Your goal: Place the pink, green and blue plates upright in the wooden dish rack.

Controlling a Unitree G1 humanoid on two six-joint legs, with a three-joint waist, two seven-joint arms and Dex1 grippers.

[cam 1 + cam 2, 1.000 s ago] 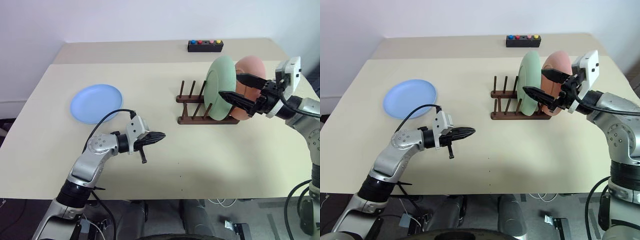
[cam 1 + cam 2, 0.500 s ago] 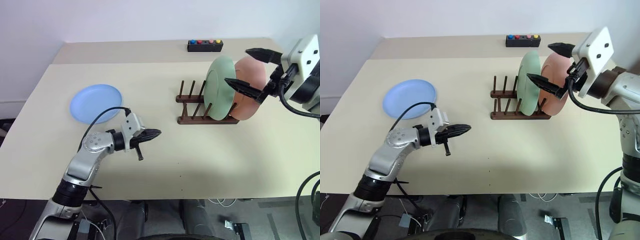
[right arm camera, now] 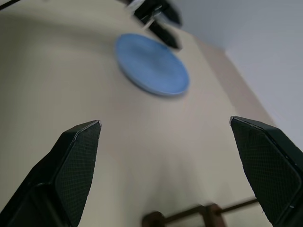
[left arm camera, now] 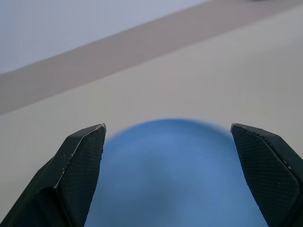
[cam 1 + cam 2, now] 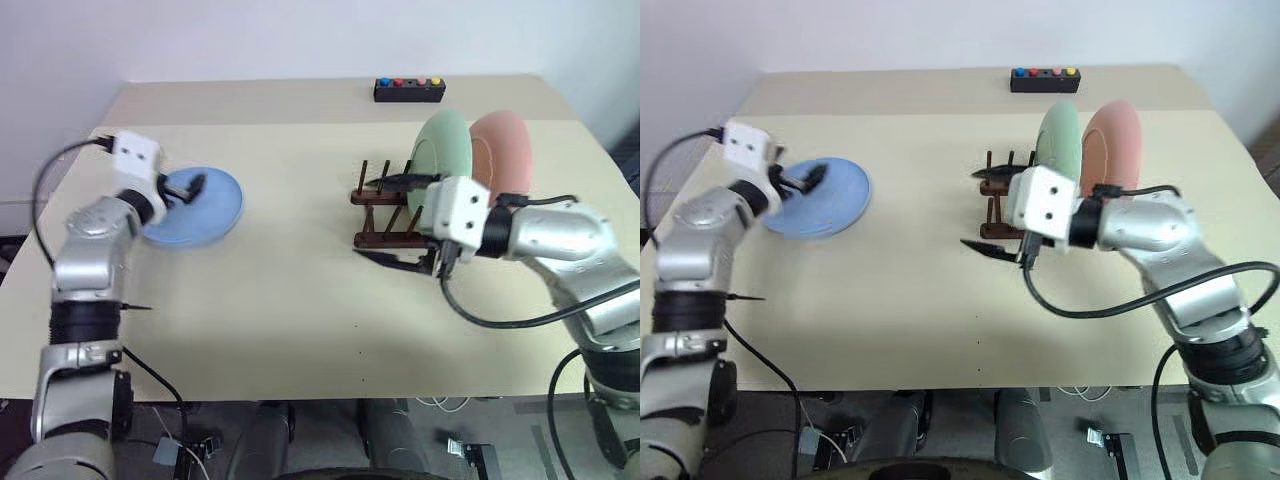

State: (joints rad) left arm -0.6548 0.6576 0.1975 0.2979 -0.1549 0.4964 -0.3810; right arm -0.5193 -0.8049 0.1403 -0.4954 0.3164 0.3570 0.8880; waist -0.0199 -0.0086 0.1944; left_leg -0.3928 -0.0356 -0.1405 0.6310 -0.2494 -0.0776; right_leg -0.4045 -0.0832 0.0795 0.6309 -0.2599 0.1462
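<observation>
Two plates racked, one flat on the bench

Two plates, green (image 5: 445,160) and pink (image 5: 503,152), stand upright in the wooden dish rack (image 5: 385,215) right of centre. Across the bench (image 5: 300,300), at the left of the frame, the blue plate (image 5: 205,205) lies flat. Just over its near-left rim hangs the left hand (image 5: 190,187), fingers spread and empty. Beside the rack's front, the right hand (image 5: 985,210) is wide open, holding nothing.
</observation>
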